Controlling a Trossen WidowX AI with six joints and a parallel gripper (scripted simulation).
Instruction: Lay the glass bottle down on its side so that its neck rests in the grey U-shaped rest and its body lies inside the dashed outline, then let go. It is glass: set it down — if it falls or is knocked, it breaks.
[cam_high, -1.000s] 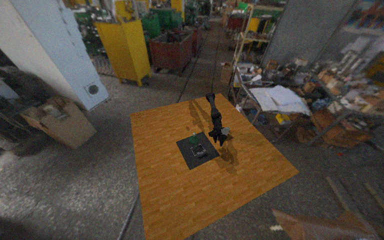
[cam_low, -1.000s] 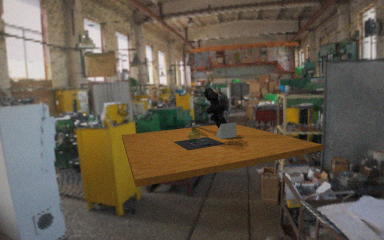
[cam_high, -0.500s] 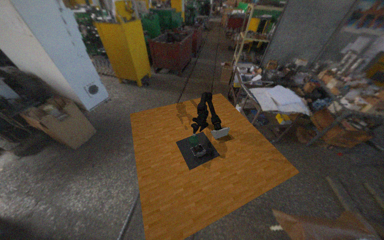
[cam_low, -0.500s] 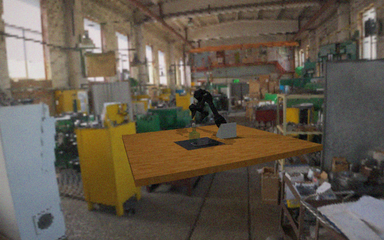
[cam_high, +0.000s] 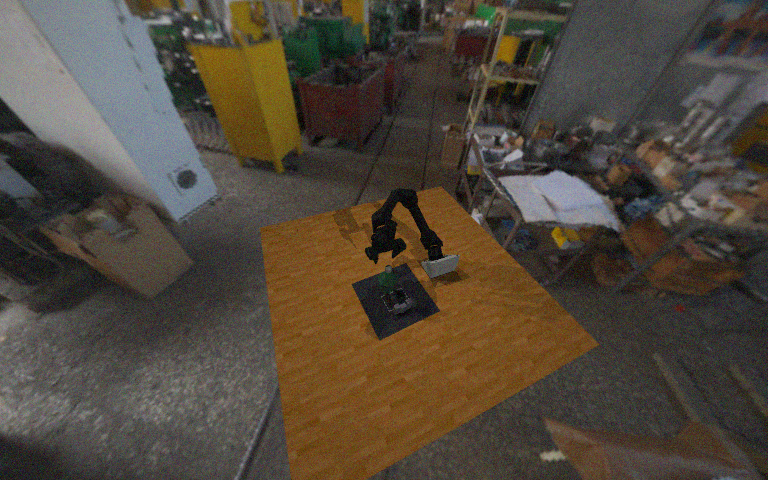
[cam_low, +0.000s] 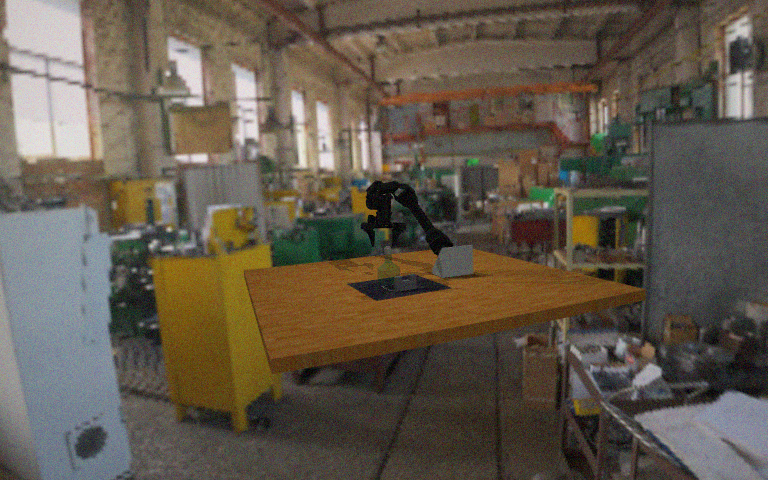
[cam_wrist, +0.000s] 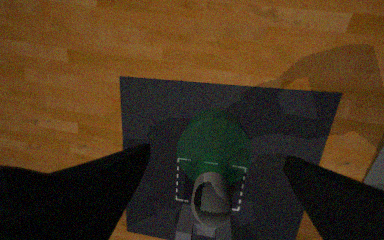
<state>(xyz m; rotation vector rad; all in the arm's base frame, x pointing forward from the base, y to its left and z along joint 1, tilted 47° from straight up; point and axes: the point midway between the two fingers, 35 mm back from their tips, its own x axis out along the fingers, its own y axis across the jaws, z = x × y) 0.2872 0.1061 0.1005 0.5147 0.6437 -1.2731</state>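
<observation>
the gripper (cam_high: 386, 259) (cam_low: 387, 238) (cam_wrist: 215, 156) hangs wide open and holding nothing above the green bottle (cam_high: 387, 278) (cam_low: 388, 268) (cam_wrist: 214, 140), which stands upright, seemingly on the dark mat (cam_high: 370, 305) (cam_low: 369, 290) (cam_wrist: 150, 105).
</observation>
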